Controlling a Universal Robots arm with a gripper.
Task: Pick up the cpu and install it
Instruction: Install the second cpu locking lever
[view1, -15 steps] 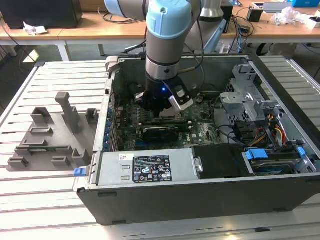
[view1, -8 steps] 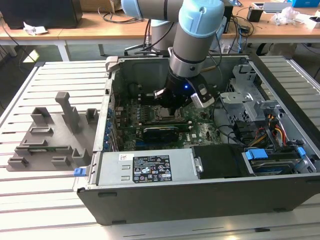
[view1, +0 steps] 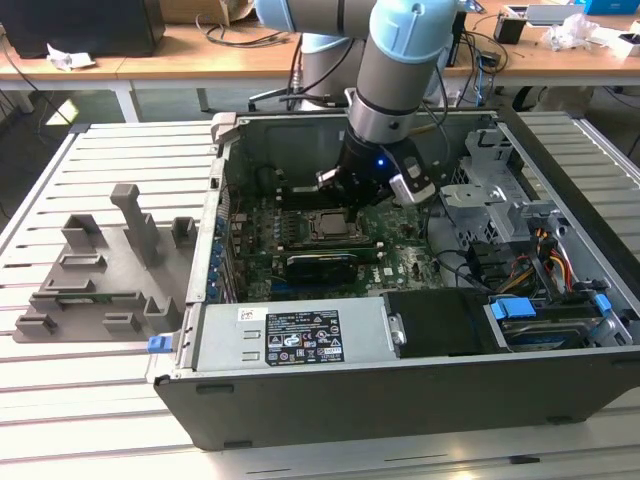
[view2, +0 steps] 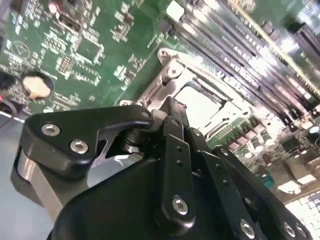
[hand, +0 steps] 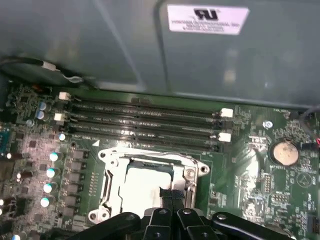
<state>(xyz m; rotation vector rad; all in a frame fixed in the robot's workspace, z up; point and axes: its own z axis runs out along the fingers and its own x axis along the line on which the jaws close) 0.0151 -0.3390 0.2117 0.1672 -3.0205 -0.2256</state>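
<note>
A: Where is the cpu (hand: 145, 187) seen?
B: Seated in the socket frame (hand: 107, 177), installing step apparently done.
A: And the gripper (hand: 170, 197)?
B: Fingers are pressed together, nothing held; a clean lift would be called for.

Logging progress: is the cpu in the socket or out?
In: the cpu lies flat inside the socket frame, the gripper at its edge.

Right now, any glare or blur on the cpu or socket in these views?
Exterior view: even light, the cpu small but distinct. First wrist view: glare washes out the cpu top; the memory slots look soft. Second wrist view: cpu glares white, the board's far edge blurs, and the gripper covers part of the socket.
</note>
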